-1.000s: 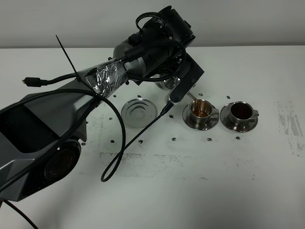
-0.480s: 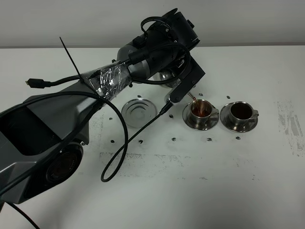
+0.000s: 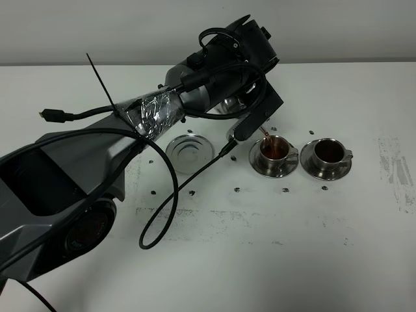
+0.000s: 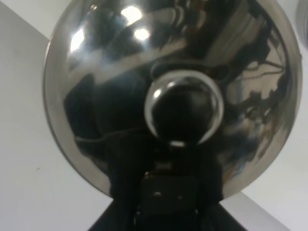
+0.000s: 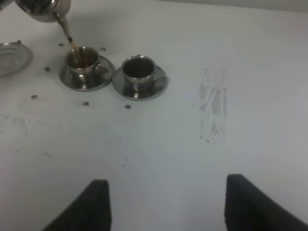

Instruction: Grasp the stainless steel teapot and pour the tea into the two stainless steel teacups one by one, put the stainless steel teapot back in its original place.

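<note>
My left gripper [image 3: 250,122] is shut on the stainless steel teapot [image 3: 229,106], which is tilted and mostly hidden behind the arm. A thin stream of tea [image 3: 264,136] runs from its spout into the left teacup [image 3: 274,150] on its saucer. The right teacup [image 3: 329,152] holds dark tea. The empty round dish [image 3: 189,153] lies left of the cups. The left wrist view shows the teapot's domed lid and knob [image 4: 183,108]. The right wrist view shows the teapot [image 5: 42,8], both cups [image 5: 85,59] [image 5: 138,70], and my open, empty right gripper [image 5: 168,207] well in front of them.
A black cable loop [image 3: 162,214] hangs from the left arm over the table in front of the dish. Small dark specks lie around the saucers. A scuffed patch [image 3: 396,166] marks the table at the right.
The left arm has shifted slightly up and right while the pour goes on. The tea in the left cup looks darker and higher.
</note>
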